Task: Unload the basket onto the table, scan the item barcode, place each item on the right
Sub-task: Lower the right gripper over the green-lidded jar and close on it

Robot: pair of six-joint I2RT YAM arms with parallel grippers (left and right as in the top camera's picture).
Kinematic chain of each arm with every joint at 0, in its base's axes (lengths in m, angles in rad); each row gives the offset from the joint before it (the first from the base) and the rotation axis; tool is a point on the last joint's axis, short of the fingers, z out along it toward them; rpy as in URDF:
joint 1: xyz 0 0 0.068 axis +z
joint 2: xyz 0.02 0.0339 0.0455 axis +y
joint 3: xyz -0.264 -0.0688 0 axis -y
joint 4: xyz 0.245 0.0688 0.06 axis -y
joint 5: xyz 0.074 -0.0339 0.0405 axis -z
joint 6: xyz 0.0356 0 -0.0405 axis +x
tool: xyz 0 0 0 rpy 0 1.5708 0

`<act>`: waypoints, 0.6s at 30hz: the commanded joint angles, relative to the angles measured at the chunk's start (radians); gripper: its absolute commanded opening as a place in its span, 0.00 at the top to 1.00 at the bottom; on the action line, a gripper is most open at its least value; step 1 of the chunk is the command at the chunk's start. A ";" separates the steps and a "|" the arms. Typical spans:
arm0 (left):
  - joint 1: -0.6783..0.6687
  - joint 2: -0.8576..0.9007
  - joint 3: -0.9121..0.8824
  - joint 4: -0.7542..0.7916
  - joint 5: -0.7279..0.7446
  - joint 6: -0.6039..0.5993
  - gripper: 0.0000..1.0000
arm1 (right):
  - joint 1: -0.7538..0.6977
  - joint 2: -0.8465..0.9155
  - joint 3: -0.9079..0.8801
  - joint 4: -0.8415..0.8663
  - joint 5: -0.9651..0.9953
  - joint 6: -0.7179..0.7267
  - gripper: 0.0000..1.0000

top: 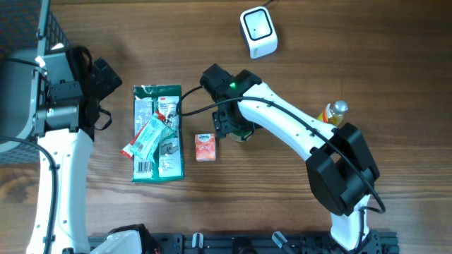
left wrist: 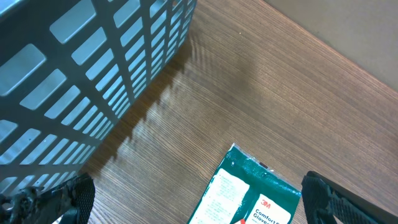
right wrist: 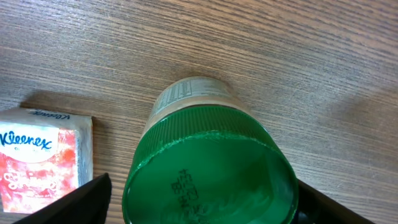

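the right hand point(right wrist: 202, 202) is spread astride the green-lidded, pale-labelled jar point(right wrist: 208, 155), which stands upright on the wooden worktop point(right wrist: 261, 37) just beside a red kleenex tissue pack point(right wrist: 37, 158). pinch the lid squarely, clear of that pack, then show the label to the white boxy scanner point(top: 258, 32). the left hand point(left wrist: 202, 202) is spread and empty.

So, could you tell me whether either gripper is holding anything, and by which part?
Nothing seems held: the right gripper is open around the jar lid, gap showing; the left gripper is empty.

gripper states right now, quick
left gripper: open, holding nothing
right gripper: open, straddling the green-lidded jar, not clamped on it
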 commanded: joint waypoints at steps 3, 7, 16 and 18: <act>0.004 -0.001 0.003 0.003 -0.005 0.009 0.00 | -0.005 0.008 -0.009 0.005 -0.007 0.117 0.08; 0.004 -0.001 0.004 0.003 -0.005 0.009 0.00 | -0.010 0.008 -0.009 0.006 -0.008 0.248 0.19; 0.004 -0.001 0.004 0.003 -0.005 0.009 0.00 | -0.010 0.008 -0.009 0.024 -0.008 0.138 0.27; 0.004 -0.001 0.004 0.003 -0.005 0.009 0.00 | -0.010 0.008 -0.009 0.025 -0.008 0.097 0.27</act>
